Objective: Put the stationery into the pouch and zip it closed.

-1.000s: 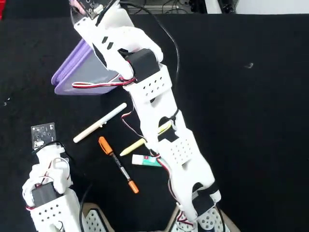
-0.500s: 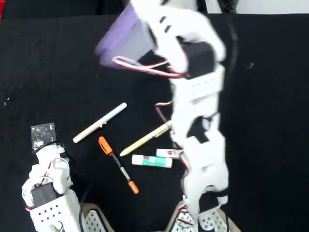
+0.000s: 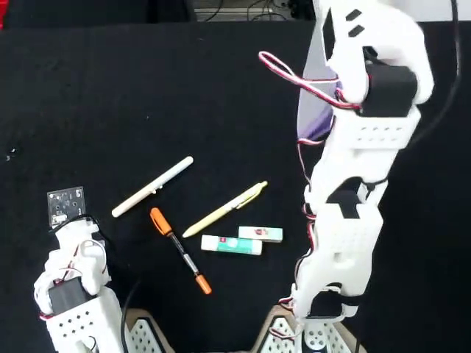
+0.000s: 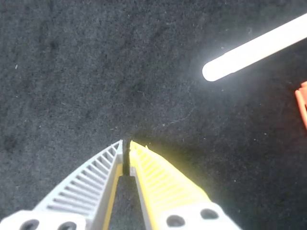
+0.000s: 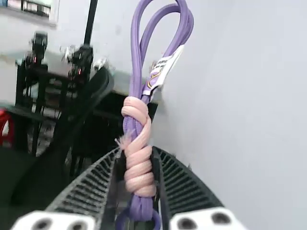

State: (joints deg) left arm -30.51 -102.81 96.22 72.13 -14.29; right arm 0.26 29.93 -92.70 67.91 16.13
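My right gripper point(image 5: 137, 154) is shut on the pink knotted cord point(image 5: 138, 158) of the purple pouch's strap point(image 5: 160, 45), held up in the air. In the high view the right arm stands tall at the right, with part of the purple pouch point(image 3: 316, 121) showing behind it. The stationery lies on the black table: a white pen point(image 3: 153, 187), an orange marker point(image 3: 180, 251), a yellow pen point(image 3: 224, 209) and two small sticks point(image 3: 231, 245) point(image 3: 260, 234). My left gripper point(image 4: 125, 144) is shut and holds nothing, low over the cloth short of the white pen's end point(image 4: 254, 50).
The left arm point(image 3: 70, 294) sits folded at the near left corner. An edge of the orange marker point(image 4: 303, 106) shows in the left wrist view. Black cloth point(image 3: 110, 95) covers the table; room furniture stands behind it.
The right arm has swung from the left-centre of the table to the right, carrying the pouch up with it. The left arm and the stationery have not moved.
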